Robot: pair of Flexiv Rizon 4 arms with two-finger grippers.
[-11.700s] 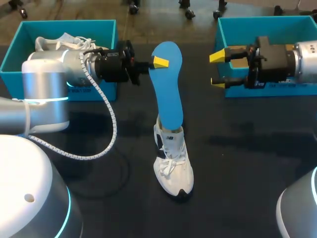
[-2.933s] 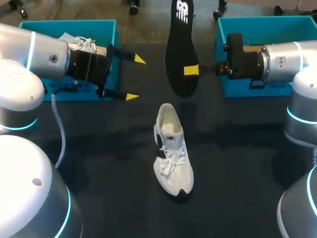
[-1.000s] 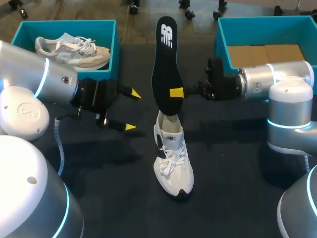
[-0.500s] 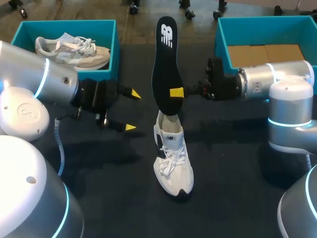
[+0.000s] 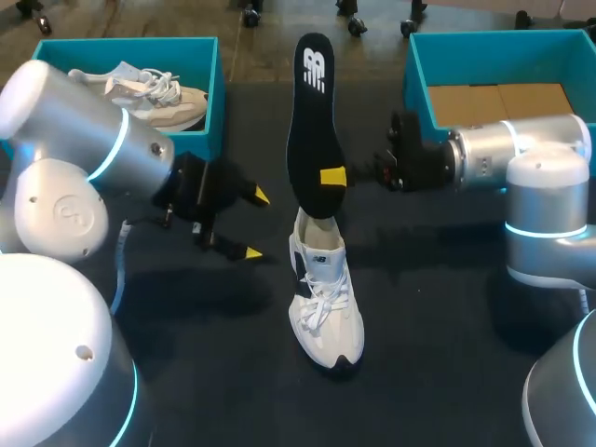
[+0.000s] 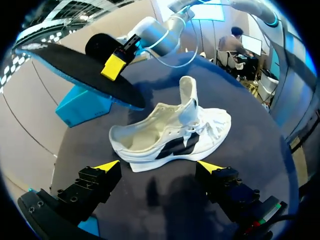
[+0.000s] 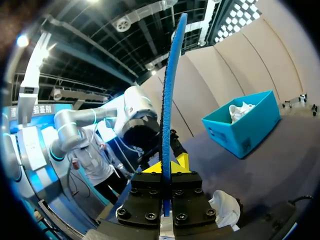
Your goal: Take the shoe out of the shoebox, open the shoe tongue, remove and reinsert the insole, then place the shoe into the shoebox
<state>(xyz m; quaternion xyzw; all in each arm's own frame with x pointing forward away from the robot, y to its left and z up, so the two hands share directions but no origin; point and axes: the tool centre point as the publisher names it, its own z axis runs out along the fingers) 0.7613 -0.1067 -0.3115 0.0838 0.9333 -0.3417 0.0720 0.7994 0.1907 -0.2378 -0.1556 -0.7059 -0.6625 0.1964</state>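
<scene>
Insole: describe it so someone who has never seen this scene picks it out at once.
On the dark table, find the white shoe lying in the middle. The insole stands upright over its heel, held by the right gripper: the only flat black sheet, blue on its back.
</scene>
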